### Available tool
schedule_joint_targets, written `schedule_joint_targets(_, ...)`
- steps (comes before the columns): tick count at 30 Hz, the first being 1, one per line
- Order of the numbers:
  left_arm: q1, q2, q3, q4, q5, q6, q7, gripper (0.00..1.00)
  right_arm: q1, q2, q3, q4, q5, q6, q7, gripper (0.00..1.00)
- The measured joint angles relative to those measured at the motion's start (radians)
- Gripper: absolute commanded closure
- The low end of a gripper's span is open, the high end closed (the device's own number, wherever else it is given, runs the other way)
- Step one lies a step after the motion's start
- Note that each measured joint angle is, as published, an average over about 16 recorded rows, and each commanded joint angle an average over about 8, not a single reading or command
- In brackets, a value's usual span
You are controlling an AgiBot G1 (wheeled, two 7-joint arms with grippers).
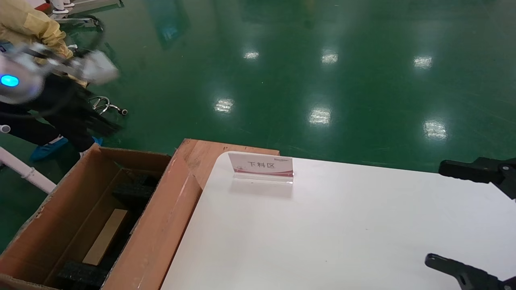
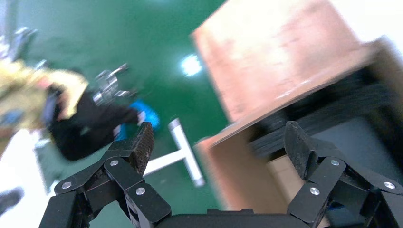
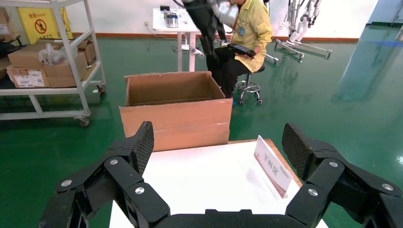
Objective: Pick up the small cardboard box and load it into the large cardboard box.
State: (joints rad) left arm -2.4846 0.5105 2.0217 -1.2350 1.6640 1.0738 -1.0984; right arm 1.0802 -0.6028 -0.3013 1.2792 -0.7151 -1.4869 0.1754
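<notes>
Green floor, white table (image 1: 342, 225); small cardboard box (image 1: 105, 237) inside large cardboard box (image 1: 60, 225) from head and left wrist views; both grippers' jaws spread, empty.

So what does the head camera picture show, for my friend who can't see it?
A large cardboard box stands open left of a white table, with black foam blocks and a flat brown small cardboard box inside. A little sign stands on the table, and the right pincer hangs open over its right edge.

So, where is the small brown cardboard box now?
In the head view, the small brown cardboard box lies inside the large brown corrugated carton, on the robot's left beside the white table, between black foam blocks.
</notes>
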Motion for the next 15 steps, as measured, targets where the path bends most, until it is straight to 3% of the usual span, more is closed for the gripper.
schedule_joint_targets(15,0.365,0.029,-0.446,-0.011,-0.241,0.105,0.232,0.0,-0.001,-0.001,0.004,0.001,-0.002,-0.001,0.002,0.0)
